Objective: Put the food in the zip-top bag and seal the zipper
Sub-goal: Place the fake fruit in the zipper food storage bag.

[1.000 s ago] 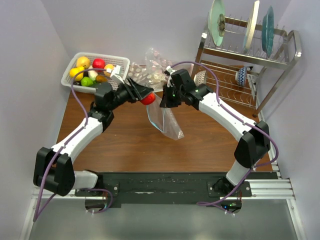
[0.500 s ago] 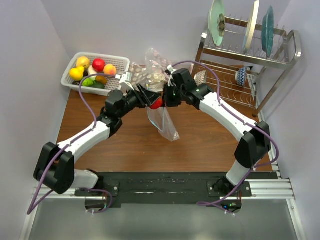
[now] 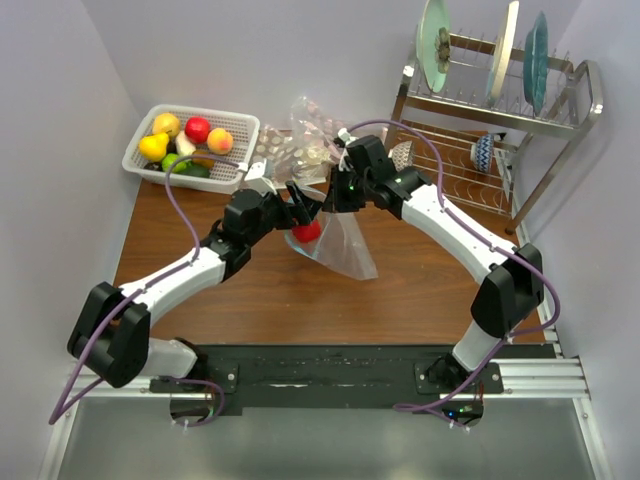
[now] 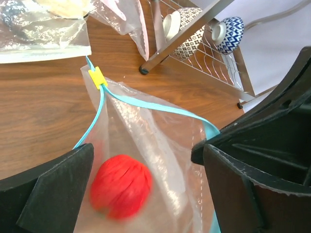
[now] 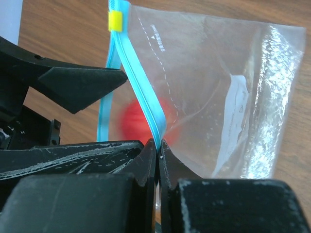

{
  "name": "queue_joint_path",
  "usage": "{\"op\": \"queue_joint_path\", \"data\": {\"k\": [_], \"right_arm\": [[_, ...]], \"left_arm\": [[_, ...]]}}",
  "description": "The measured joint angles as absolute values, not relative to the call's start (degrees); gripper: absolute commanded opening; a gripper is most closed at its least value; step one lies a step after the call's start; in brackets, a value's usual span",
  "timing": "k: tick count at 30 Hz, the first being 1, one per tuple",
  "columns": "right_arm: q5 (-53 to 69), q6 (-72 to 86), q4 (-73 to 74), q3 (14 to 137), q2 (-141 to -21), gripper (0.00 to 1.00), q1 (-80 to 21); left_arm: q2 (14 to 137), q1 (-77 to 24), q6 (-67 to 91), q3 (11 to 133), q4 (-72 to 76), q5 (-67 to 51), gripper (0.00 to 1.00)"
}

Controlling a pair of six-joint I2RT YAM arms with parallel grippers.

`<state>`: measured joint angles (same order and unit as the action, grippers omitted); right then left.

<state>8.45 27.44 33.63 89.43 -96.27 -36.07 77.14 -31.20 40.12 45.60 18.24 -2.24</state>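
Two wrist views: slider (image 4: 97, 76) on zipper (image 4: 155, 108)

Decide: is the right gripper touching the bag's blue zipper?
Touching. The right wrist view shows the right gripper shut on the zipper, no gap.

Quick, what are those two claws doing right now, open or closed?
Left gripper: open, holding nothing.
Right gripper: closed on the thin light-blue zipper strip of the clear plastic bag.

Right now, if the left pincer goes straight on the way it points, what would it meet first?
Most likely the red fruit, which sits blurred in the open mouth of the zip-top bag, just ahead of the open left pincer. Depth is unclear.
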Motion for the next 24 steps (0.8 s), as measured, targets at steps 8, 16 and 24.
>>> {"op": "queue_joint_path", "data": {"k": [8, 16, 24], "right_arm": [[8.3, 27.4, 33.6, 88.4, -96.2, 0.0, -36.0], [7.1, 26.9, 33.4, 85.7, -94.8, 0.0, -36.1], [6.3, 26.0, 33.4, 83.9, -92.6, 0.0, -36.1]], "left_arm": [[78.2, -31.2, 37.2, 56.2, 8.2, -2.8, 1.0], [78.2, -28.7, 32.6, 70.3, -4.7, -2.3, 1.0], [83.3, -13.6, 29.2, 78.6, -13.2, -1.5, 1.0]]}}
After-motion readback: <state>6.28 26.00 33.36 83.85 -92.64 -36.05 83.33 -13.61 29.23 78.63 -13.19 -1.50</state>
